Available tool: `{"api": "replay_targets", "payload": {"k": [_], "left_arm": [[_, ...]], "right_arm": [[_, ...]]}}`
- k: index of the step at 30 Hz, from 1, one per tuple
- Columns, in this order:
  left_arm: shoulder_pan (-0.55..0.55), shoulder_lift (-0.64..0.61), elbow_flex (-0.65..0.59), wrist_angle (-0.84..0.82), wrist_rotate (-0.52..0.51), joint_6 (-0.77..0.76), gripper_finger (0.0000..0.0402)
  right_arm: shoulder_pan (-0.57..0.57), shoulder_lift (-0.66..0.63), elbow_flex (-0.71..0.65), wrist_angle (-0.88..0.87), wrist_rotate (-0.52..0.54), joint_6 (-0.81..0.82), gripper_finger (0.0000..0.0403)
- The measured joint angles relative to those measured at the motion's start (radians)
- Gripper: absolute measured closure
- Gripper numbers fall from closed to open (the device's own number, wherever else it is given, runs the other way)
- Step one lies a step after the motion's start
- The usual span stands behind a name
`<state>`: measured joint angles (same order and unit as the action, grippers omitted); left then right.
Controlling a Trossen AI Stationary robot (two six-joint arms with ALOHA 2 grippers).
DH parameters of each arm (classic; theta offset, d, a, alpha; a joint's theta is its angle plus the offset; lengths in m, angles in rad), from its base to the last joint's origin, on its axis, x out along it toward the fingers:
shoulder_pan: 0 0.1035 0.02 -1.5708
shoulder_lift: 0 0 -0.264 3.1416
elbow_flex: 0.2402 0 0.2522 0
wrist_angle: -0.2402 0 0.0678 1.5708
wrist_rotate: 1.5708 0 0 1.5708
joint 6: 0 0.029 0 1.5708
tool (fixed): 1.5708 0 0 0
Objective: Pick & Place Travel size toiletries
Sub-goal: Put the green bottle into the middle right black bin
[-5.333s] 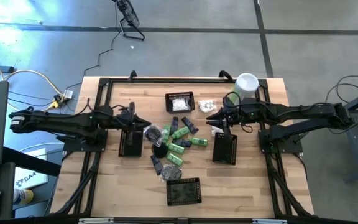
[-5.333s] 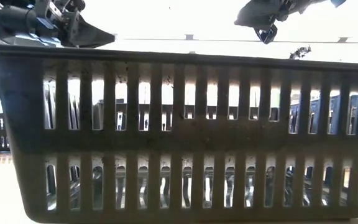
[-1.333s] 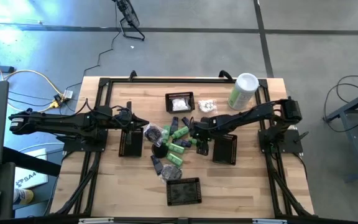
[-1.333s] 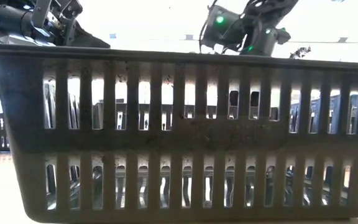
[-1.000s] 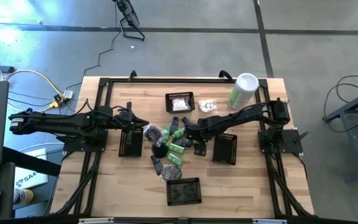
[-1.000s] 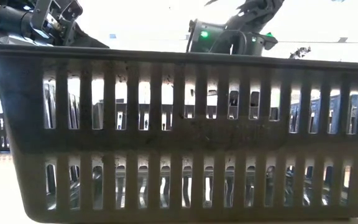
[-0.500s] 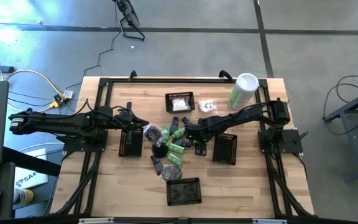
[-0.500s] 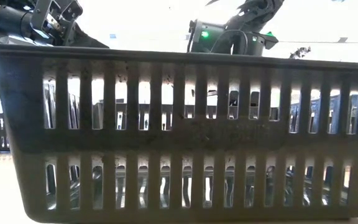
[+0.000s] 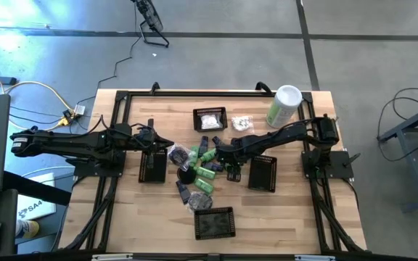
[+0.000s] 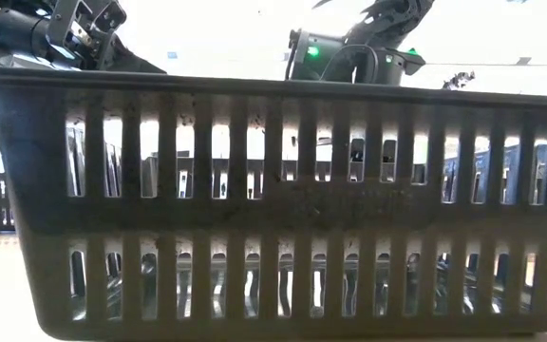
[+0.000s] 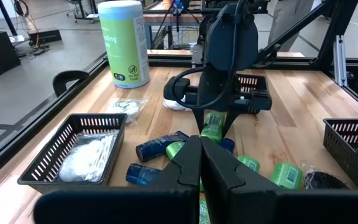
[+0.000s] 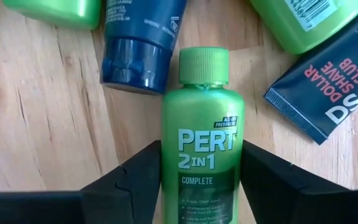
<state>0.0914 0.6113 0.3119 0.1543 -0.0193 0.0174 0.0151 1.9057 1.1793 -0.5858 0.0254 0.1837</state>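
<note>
The travel size toiletries (image 9: 202,170) lie heaped mid-table: green bottles, dark blue tubes, black pieces. White packets (image 9: 239,123) lie farther back. My right gripper (image 9: 218,154) points steeply down into the heap and is part open around a green "Pert" bottle (image 12: 199,143). The left wrist view shows the same bottle (image 11: 213,127) below that gripper. My left gripper (image 11: 201,162) hovers left of the heap (image 9: 167,143), shut and holding nothing. My right gripper has the green bottle's two long sides (image 12: 166,168) between its two fingers (image 12: 135,180), about the middle of the body, below the cap (image 12: 202,65). The fingers come from above, slanting steeply down, and lie across the bottle. The bottle lies label up on the wood among the other items.
Black mesh baskets stand at the far side (image 9: 210,119) with white packets inside, the near side (image 9: 214,222), the left (image 9: 152,167) and the right (image 9: 263,174). A tall pale-green canister (image 9: 284,106) stands far right. A basket wall (image 10: 273,199) fills the low view.
My right arm has reached a little farther toward the table's left over the heap, then kept still there. The left arm has not moved.
</note>
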Motion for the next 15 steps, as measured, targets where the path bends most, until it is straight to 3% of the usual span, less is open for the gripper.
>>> {"api": "replay_targets", "payload": {"k": [7,15], "left_arm": [[0.0,0.0,0.0,0.0,0.0,0.0,0.0401],[0.0,0.0,0.0,0.0,0.0,0.0,0.0402]], "right_arm": [[0.0,0.0,0.0,0.0,-0.002,-0.005,0.0232],[0.0,0.0,0.0,0.011,-0.003,-0.005,0.0219]]}}
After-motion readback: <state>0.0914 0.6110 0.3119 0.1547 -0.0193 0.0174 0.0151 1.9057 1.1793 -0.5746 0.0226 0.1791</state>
